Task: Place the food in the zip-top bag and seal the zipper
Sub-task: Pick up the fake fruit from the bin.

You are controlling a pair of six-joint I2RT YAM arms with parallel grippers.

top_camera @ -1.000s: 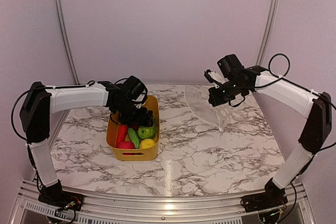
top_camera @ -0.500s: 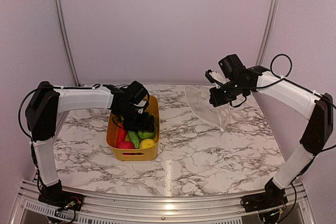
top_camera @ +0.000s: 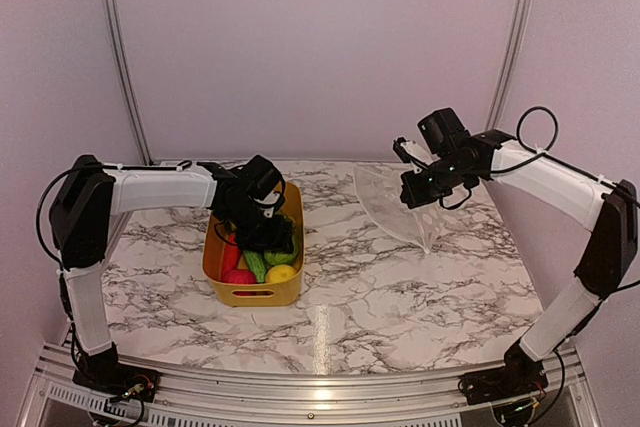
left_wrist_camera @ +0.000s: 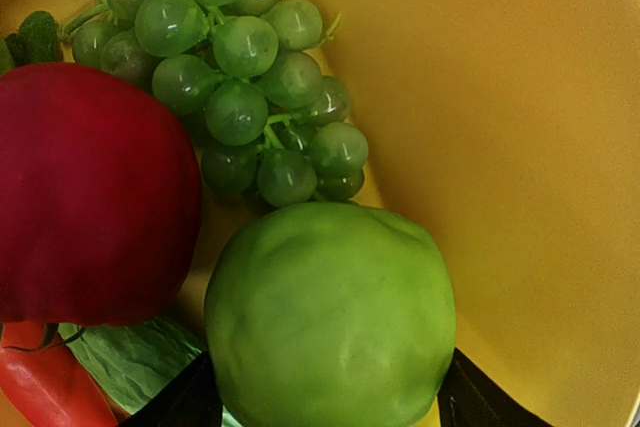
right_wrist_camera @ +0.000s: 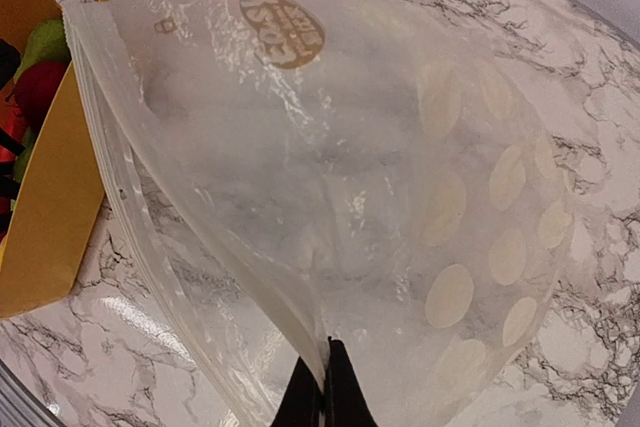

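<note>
Food sits heaped in the yellow bin (top_camera: 255, 293) at about 9 o'clock on the marble counter (top_camera: 400, 287) in my overhead view. I can pick out a yellow lemon (top_camera: 281, 273) at the bin's 5 o'clock corner and a cucumber (top_camera: 255, 262) just beside it. The left gripper (top_camera: 264, 233) is down inside the bin, over its far half. Off at 2 o'clock on the counter, the right gripper (top_camera: 413, 194) holds the zip-top bag (top_camera: 390, 202) up by its upper edge, with the bag's low corner reaching the counter.

On my left wrist feed, a green bell pepper fills the lower middle, lying against the bin's yellow wall at its 3 o'clock. Green grapes (left_wrist_camera: 240, 87) lie touching it at 11 o'clock. A smooth red fruit (left_wrist_camera: 90, 197) sits at 9 o'clock; apple or pepper, I cannot tell. The fingers (left_wrist_camera: 185, 402) stand wide, one on each side of the green bell pepper. I cannot tell whether they press on it.

On my right wrist feed, the fingers are clamped narrow at 6 o'clock on the bag's edge. The zipper (right_wrist_camera: 115, 162) runs from there up to 10 o'clock, its two sides parted. White dots cover the bag's 4 o'clock side, and the bin shows at 9 o'clock.
</note>
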